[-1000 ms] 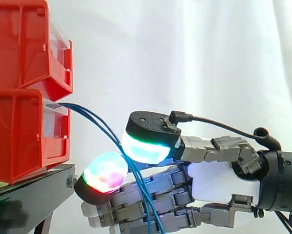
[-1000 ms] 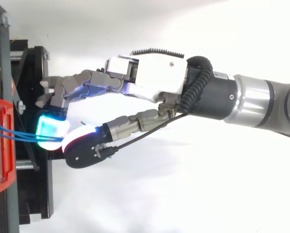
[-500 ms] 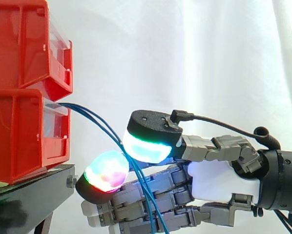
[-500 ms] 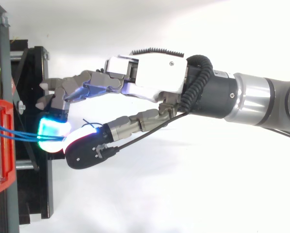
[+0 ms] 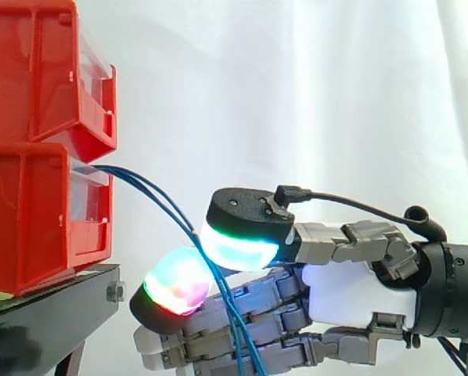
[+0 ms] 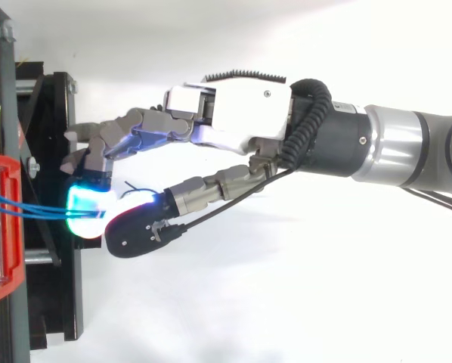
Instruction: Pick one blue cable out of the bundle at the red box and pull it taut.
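hand: pads pinched on the blue cable
cable line: slants from red box down-right into the pinch
pull: looks rightward, away from box

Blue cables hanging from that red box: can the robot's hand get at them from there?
Probably yes. The hand's fingers sit on either side of the blue cables, just clear of the red box, apparently pinching them, with nothing in between.
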You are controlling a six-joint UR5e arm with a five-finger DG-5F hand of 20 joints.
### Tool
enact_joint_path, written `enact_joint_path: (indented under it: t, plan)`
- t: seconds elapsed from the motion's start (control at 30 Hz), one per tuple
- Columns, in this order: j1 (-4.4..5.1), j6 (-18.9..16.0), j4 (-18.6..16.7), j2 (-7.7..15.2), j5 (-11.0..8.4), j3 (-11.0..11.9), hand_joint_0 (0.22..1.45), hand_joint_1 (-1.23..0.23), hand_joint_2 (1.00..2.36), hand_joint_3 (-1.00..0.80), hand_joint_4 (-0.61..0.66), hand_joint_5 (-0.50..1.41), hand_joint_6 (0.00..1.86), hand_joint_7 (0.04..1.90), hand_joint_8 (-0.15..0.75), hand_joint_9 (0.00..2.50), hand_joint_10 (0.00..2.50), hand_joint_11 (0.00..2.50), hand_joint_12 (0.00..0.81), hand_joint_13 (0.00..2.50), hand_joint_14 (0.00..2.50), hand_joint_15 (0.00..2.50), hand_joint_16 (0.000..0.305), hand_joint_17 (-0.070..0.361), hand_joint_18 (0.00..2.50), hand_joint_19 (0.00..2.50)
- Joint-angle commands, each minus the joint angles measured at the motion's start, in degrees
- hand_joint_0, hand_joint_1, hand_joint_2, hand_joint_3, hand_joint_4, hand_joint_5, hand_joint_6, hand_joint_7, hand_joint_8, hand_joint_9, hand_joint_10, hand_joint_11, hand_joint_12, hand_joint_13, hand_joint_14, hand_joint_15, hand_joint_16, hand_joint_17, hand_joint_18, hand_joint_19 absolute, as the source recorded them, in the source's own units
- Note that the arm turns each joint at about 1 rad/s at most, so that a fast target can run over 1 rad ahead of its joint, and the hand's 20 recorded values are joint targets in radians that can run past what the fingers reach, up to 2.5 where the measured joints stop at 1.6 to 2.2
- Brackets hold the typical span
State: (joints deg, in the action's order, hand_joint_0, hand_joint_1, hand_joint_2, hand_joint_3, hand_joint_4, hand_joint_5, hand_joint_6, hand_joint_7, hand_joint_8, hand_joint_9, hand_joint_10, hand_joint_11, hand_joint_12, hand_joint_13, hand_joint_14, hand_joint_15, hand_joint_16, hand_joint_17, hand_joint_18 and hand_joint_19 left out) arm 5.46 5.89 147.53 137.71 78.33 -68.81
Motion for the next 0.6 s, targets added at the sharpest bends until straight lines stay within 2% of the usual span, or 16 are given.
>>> enact_joint_path:
  t: [0.0, 0.33, 0.57]
  plan:
    - [-0.19, 0.0, 0.3, -0.2, 0.5, 0.0, 0.62, -0.67, 1.02, -0.19, 0.22, -0.21, 0.9, 0.74, 0.31, 0.43, 0.0, 0.14, 0.354, 0.2, 0.0, 0.08, 0.055, 0.125, 0.11, 0.06]
    - [-0.45, 0.5, 1.2, -1.3, 0.5, 0.0, 0.62, -0.68, 1.01, -0.08, 0.21, -0.2, 0.94, 0.7, 0.347, 0.45, 0.0, 0.18, 0.377, 0.22, 0.0, 0.08, 0.06, 0.135, 0.14, 0.04]
    - [-0.54, 0.5, 1.3, -1.6, 0.42, 0.1, 0.63, -0.7, 1.01, -0.07, 0.21, -0.2, 0.95, 0.69, 0.355, 0.47, 0.0, 0.19, 0.386, 0.25, 0.0, 0.09, 0.061, 0.138, 0.18, 0.04]
